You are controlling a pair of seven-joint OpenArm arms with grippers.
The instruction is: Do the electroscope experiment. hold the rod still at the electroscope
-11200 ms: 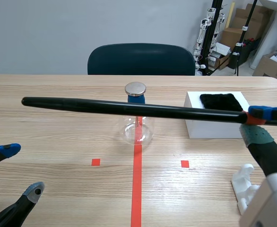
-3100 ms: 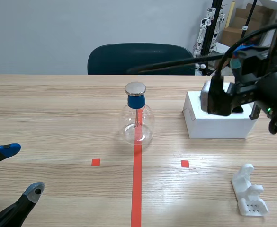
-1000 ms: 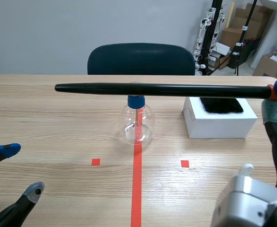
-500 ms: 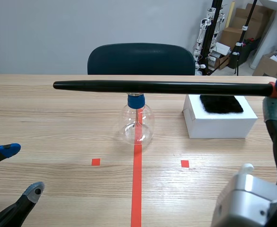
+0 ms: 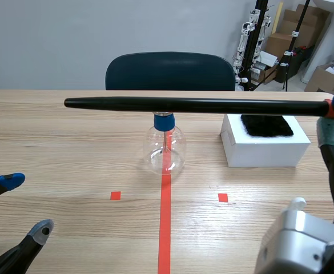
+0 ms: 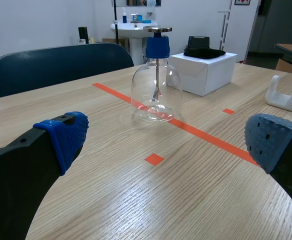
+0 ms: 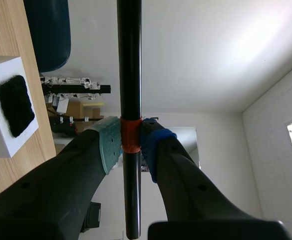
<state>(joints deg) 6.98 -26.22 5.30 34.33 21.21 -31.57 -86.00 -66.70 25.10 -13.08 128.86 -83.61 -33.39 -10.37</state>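
One rod (image 5: 195,105), one electroscope (image 5: 165,149), one box (image 5: 264,150)

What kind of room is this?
Probably a robotics lab: a black rod held at a glass electroscope on a taped table, with equipment stands and cardboard boxes behind.

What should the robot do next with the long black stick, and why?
Probably just hold it steady where it is. The right end effector is shut on the stick at its orange band, and the stick lies level just over the blue cap of the glass jar. That looks like the spot the experiment needs.
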